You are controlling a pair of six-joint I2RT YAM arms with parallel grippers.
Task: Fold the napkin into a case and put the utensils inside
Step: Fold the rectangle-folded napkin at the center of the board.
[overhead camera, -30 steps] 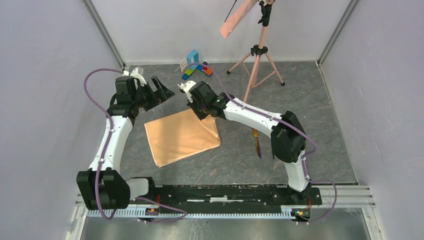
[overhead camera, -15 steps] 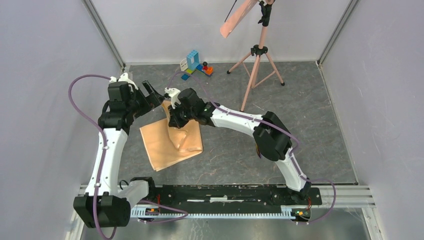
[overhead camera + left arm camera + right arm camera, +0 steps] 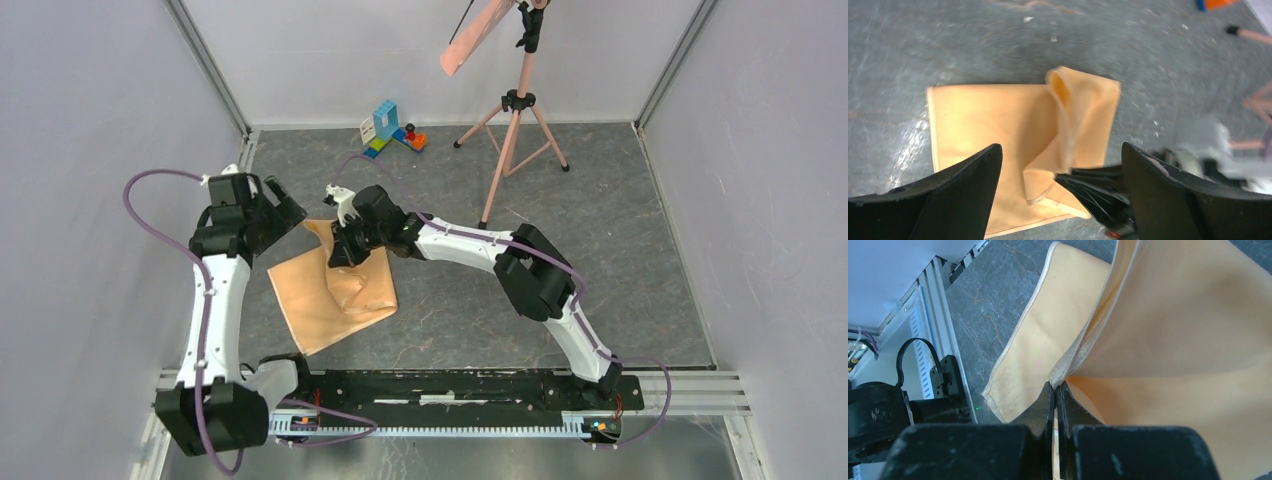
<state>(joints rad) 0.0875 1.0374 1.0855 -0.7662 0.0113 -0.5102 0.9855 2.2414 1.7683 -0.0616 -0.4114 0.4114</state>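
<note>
Dragged leftward since earlier, the napkin lies left of centre overhead, corner lifted by the right gripper. Left wrist: left gripper wide, empty. Right wrist: jaws pinch its hem. Folding barely begun; utensils unseen.

one napkin, one tripod, two arms.

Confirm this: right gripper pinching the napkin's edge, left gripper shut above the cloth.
Wrong on one point: the left gripper is open, jaws spread wide above the napkin, as the left wrist view shows. The right gripper does pinch the napkin's edge.
</note>
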